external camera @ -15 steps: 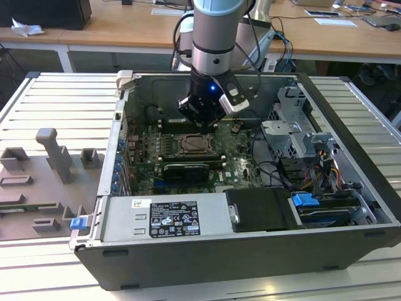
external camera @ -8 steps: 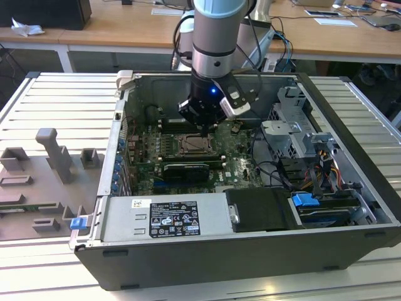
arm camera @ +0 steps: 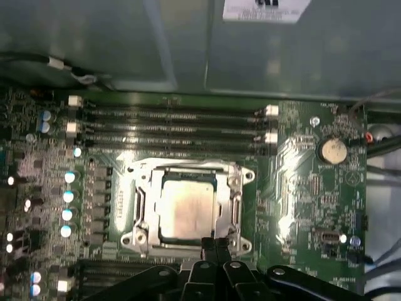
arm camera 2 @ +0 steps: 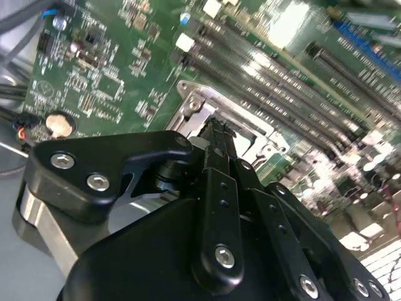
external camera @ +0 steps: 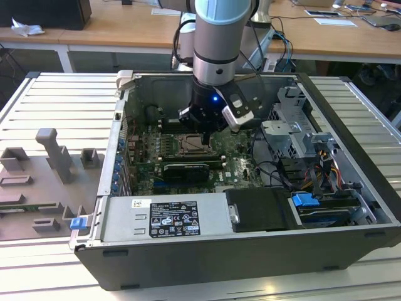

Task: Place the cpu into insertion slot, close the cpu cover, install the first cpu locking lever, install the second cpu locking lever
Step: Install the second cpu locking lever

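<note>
The pale silver cpu [arm camera: 187,210] lies flat in the insertion slot [external camera: 191,145] on the green motherboard. The grey metal cpu cover [arm camera: 143,202] lies down around it, framing the chip. My gripper [arm camera: 216,246] is at the socket's edge, its black fingertips pressed together with nothing visible between them. In the second wrist view the gripper [arm camera 2: 216,128] has its tips right at the shiny socket frame [arm camera 2: 207,103]. In the exterior view the gripper [external camera: 203,133] hangs low inside the open case, just above the socket. I can make out the locking levers.
Long black memory slots [arm camera: 169,125] run beside the socket. A coin battery [arm camera: 332,150] sits on the board. The power supply [external camera: 166,219], drive cage [external camera: 294,135] and loose cables [external camera: 326,166] crowd the case. A grey fixture [external camera: 53,153] stands on the table at the exterior view's left.
</note>
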Controlling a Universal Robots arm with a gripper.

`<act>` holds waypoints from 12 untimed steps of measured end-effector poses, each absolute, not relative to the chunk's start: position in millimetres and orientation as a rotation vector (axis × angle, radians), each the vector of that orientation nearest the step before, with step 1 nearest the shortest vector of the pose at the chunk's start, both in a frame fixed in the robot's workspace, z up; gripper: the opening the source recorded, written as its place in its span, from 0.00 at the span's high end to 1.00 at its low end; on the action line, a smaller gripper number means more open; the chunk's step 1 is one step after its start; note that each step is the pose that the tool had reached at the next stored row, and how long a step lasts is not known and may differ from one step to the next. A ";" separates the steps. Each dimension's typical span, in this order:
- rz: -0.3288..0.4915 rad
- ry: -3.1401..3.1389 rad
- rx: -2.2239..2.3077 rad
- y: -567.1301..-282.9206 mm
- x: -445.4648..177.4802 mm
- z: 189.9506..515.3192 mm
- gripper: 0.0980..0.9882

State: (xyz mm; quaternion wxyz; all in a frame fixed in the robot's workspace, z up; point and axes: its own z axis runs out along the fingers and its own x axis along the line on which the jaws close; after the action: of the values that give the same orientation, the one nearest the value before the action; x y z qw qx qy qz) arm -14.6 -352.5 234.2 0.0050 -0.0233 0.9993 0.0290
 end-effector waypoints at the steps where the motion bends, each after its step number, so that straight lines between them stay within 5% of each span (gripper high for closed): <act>1: 0.091 3.129 -0.073 -354.6 -14.6 234.2 0.99; 12: 0.143 3.127 -0.073 -373.4 -16.5 235.9 0.99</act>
State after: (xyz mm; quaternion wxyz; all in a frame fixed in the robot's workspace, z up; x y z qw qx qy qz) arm -16.5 -373.4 235.9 0.0053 -0.0232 0.9987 0.0456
